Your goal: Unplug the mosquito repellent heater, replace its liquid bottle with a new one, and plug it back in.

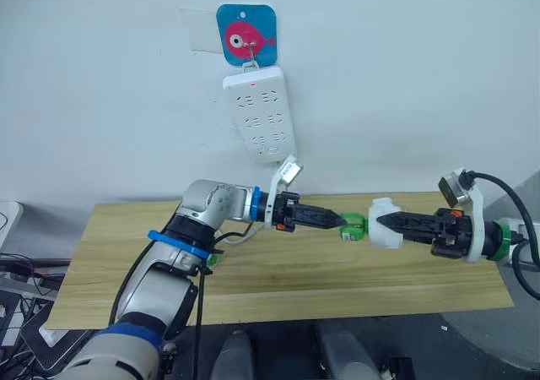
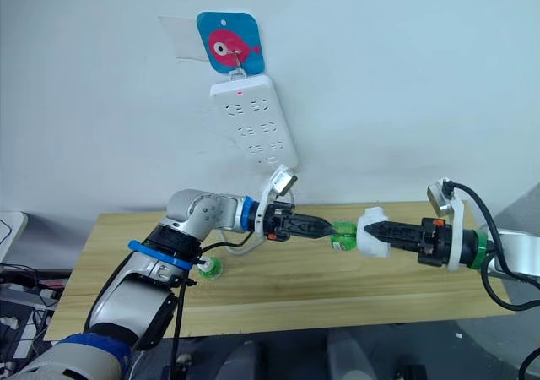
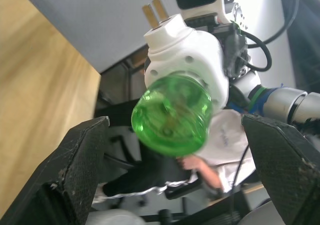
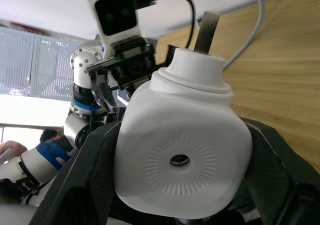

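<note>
My right gripper (image 1: pixel 380 222) is shut on the mosquito repellent heater (image 1: pixel 386 224), a small white rounded unit held in the air above the wooden table (image 1: pixel 278 279). Its round vent ring (image 4: pixel 180 161) and prongs (image 4: pixel 206 30) show in the right wrist view. A green liquid bottle (image 1: pixel 353 225) sticks out of the heater toward my left gripper (image 1: pixel 337 220). That gripper is open, its fingers (image 3: pixel 80 160) spread on either side of the bottle's end (image 3: pixel 172 116) without touching it. Another green bottle (image 2: pixel 208 268) lies on the table by my left elbow.
A tall white power strip (image 1: pixel 259 114) hangs on the wall from a blue card with a pink fish (image 1: pixel 246 34), above and behind my left gripper. A person in a white shirt (image 3: pixel 220 140) sits beyond the table's edge.
</note>
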